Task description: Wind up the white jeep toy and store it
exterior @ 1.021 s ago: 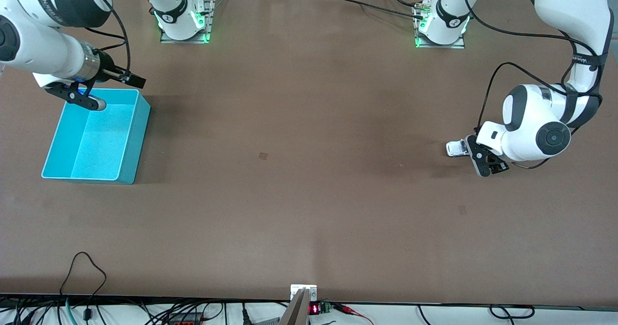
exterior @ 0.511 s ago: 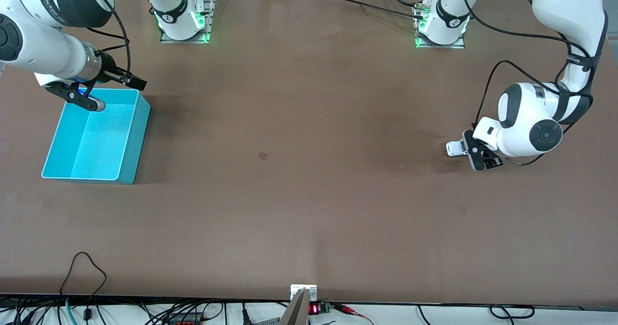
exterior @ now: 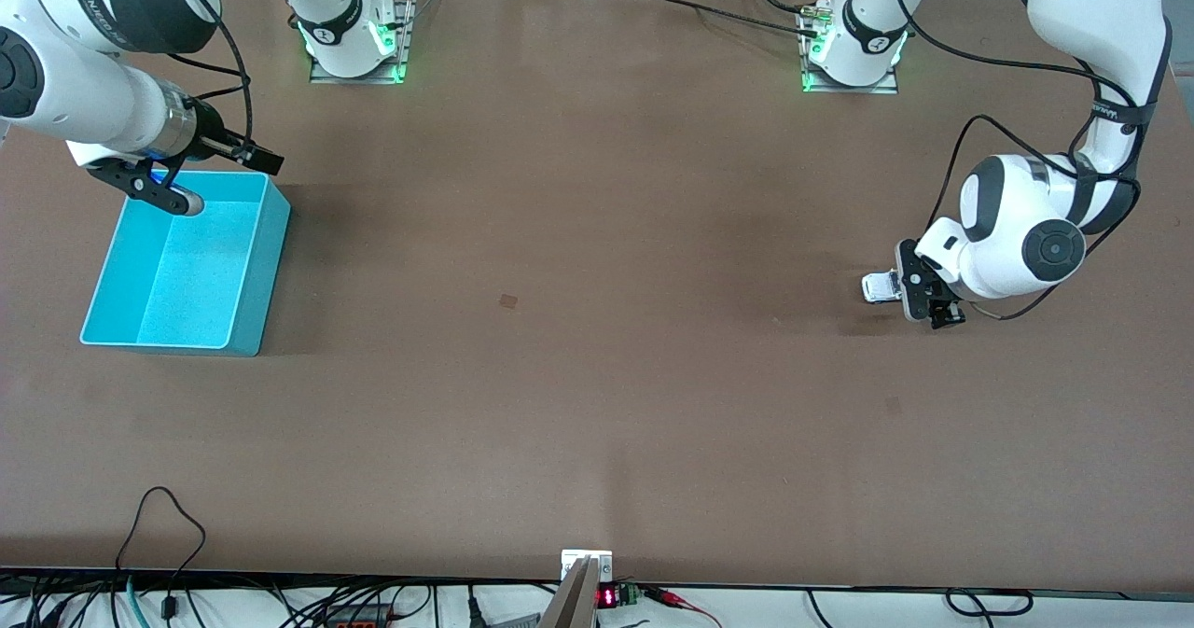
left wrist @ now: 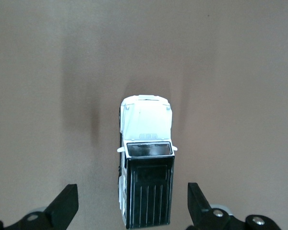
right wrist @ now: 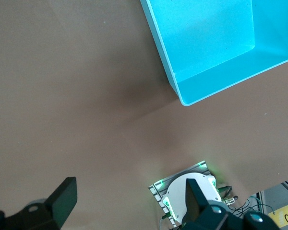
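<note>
Nothing is done yet: the jeep sits on the table between the left gripper's spread, unclenched fingers, while the right gripper, also spread and empty, waits over the empty bin.

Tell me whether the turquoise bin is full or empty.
Empty: the turquoise bin shows only its bare floor in the front view; nothing lies inside.

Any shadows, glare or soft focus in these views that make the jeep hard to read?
Front view: even light, the white jeep toy small and partly covered by the left gripper. Left wrist view: jeep sharp between open fingers, soft shadows on the table, windshield glare. Right wrist view: turquoise bin crisp, open right gripper in silhouette.
</note>
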Tool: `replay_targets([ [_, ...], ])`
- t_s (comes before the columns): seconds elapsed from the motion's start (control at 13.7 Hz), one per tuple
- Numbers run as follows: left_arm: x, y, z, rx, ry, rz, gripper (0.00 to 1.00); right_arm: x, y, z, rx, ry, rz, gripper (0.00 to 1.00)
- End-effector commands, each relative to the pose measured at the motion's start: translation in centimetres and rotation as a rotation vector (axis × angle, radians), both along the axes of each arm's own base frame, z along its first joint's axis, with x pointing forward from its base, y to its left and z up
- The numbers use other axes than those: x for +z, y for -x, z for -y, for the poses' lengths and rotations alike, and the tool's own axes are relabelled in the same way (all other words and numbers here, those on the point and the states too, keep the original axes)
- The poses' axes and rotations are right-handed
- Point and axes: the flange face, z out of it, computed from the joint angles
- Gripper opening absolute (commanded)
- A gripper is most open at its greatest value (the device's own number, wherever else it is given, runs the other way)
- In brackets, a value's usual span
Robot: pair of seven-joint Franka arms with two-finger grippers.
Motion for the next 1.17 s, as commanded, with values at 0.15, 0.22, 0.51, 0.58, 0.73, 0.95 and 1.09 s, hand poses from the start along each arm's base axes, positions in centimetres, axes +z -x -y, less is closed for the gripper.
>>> replay_targets([
  [0.15,0.2,2.0,0.0,-0.038,0.003,0.022,1.0,0.2,0.3,0.1,-0.008,-0.011,0.004,1.0],
  [0.22,-0.1,2.3,-0.1,-0.038,0.005,0.035,1.0,0.2,0.3,0.1,-0.008,-0.011,0.003,1.0],
  [0.51,-0.7,2.8,-0.7,-0.035,0.009,0.069,1.0,0.2,0.3,0.1,-0.008,-0.011,0.003,1.0],
  [0.58,-0.7,2.8,-0.7,-0.047,0.012,0.07,1.0,0.2,0.3,0.1,-0.007,-0.011,0.001,1.0],
  [0.73,-1.0,3.1,-0.8,-0.049,0.013,0.062,1.0,0.0,0.3,0.1,-0.008,-0.011,-0.005,1.0],
  [0.95,-1.2,3.3,-1.0,-0.048,0.015,0.057,1.0,0.1,0.3,0.1,-0.007,-0.011,-0.005,1.0],
  [1.09,-1.1,3.2,-1.2,-0.049,0.015,0.069,1.0,0.1,0.3,0.1,-0.009,-0.011,-0.005,1.0],
])
